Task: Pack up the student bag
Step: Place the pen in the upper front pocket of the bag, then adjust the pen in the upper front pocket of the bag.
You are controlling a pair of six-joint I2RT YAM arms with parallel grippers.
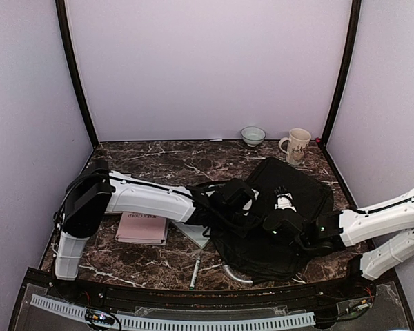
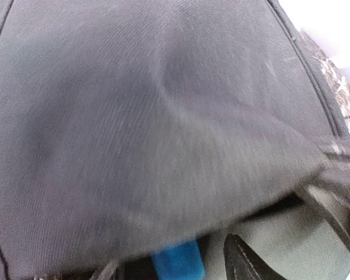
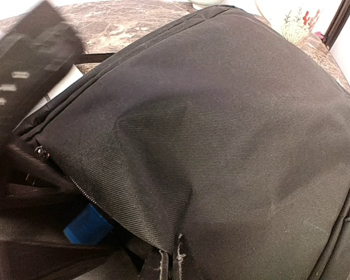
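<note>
Student bag [image 1: 300, 186] lies flat on the right half of the tabletop [image 1: 159, 162], with both arms meeting over its left side.

- Contents: your right wrist view shows the bag's mouth gaping under a lifted flap with a zipper edge. A small blue thing [image 3: 87, 228] sits just inside; you cannot tell what it is. The left wrist view catches it too, below the fabric edge, with pale lining beside it.
- Bowl [image 1: 252, 135] and mug [image 1: 296, 145] stand at the far wall, just beyond the bag. You cannot see into either.

Overhead only:
- A pink book [image 1: 143, 229] lies on the tabletop under the left forearm.
- A pale flat book [image 1: 192, 234] lies just beside it, touching the bag's left edge.
- A pen [image 1: 195, 270] lies near the front edge.
- The arms hide the bag's mouth and the blue thing from above.

Arms:
- The left arm runs low from its base on the left straight across to the bag, with the left hand [image 1: 245, 196] at the bag's left edge.
- The right arm comes in from the right edge, forearm low, wrist over the bag's middle.

Hands:
- Right hand [image 3: 169, 265]: tips pinched together, and the flap's lower corner runs down right into them, so it holds the bag's flap.
- Left hand: its view is blurred and only one dark finger [image 2: 240, 261] is clear. You cannot tell how wide it stands or whether it holds anything.
</note>
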